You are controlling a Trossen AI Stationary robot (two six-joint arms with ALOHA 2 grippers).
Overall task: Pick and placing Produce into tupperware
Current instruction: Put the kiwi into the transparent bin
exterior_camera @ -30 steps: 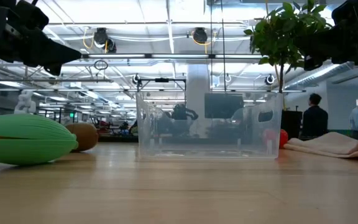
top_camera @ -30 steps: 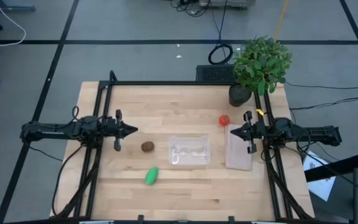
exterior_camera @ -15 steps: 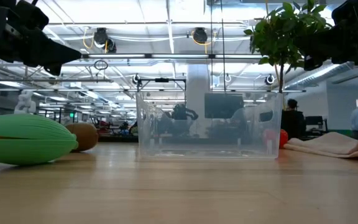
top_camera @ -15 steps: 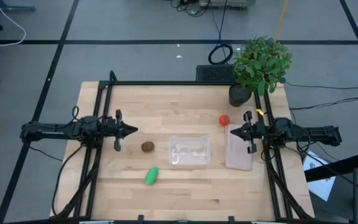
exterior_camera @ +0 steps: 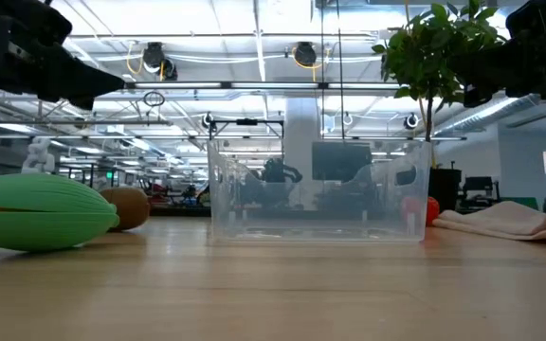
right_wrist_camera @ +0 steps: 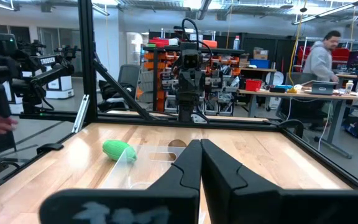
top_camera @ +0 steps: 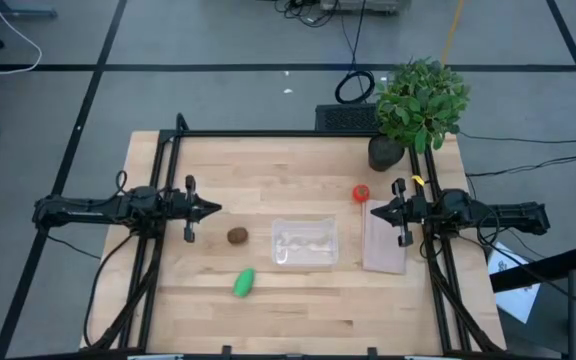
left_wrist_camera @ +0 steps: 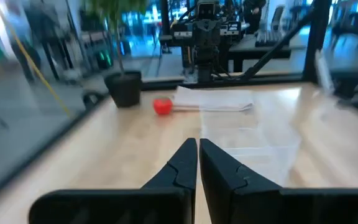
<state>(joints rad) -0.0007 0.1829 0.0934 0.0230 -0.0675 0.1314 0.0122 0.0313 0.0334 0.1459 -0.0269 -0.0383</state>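
The clear tupperware (top_camera: 305,243) sits on its base mid-table, also in the low view (exterior_camera: 318,194). The brown kiwi-like ball (top_camera: 237,236) lies left of it, the green oblong piece (top_camera: 244,282) toward the near edge, and the red tomato-like ball (top_camera: 361,192) toward the far right. My left gripper (top_camera: 215,209) hovers shut above the table, left of the kiwi; its closed fingers show in its wrist view (left_wrist_camera: 197,155). My right gripper (top_camera: 374,211) hovers shut just right of the tupperware, near the tomato (right_wrist_camera: 199,152).
A folded pale pinkish cloth lies right of the tupperware, under my right gripper. A potted leafy plant (top_camera: 418,105) stands at the far right corner. Black frame rails (top_camera: 158,240) run along both table sides. People stand in the room beyond.
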